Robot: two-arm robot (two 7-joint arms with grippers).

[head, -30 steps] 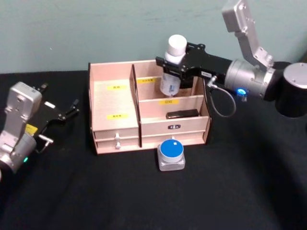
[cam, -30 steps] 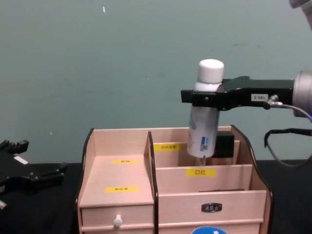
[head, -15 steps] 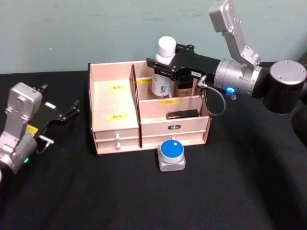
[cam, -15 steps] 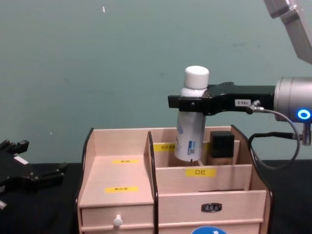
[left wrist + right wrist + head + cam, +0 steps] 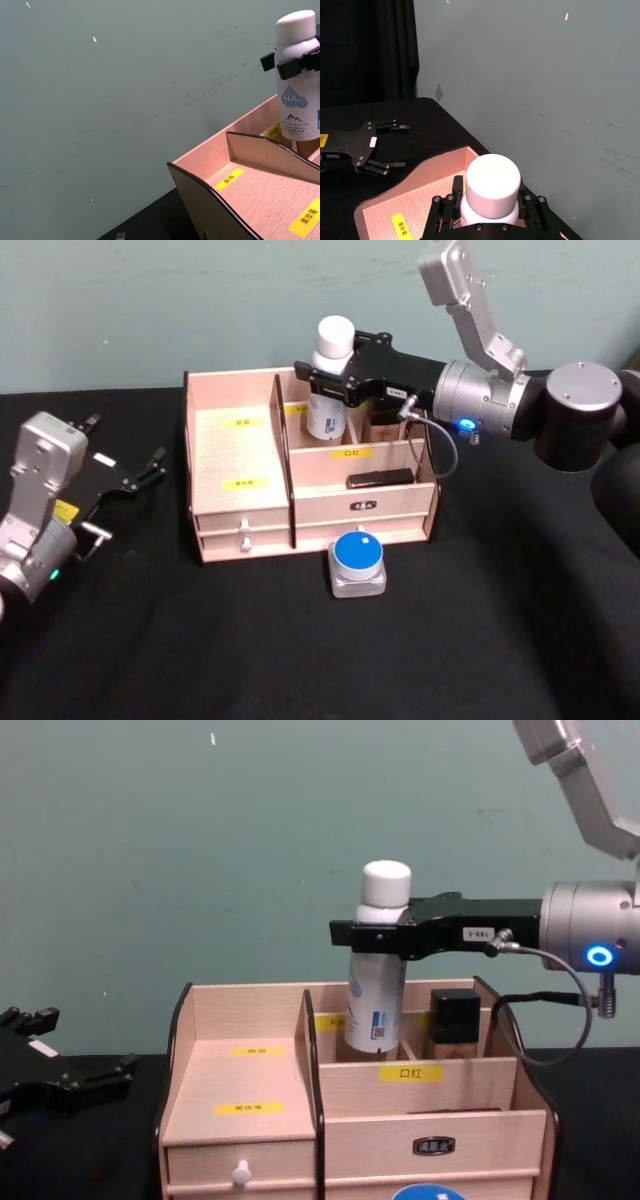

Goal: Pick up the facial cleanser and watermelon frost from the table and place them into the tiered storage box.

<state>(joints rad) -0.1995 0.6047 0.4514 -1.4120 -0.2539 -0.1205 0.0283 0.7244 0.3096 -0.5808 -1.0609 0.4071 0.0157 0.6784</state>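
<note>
Facial cleanser [image 5: 377,1002] — in right tool [image 5: 366,937] — near black-capped bottle [image 5: 454,1017].

Blue-lidded jar [image 5: 430,1193] cut off below.

I have a black cloth [image 5: 300,660] covering the table; a plain teal wall [image 5: 150,300] behind it; a small black-capped bottle [image 5: 455,1017] standing upright; a flat black case [image 5: 380,478] lying lower, in front of it.
</note>
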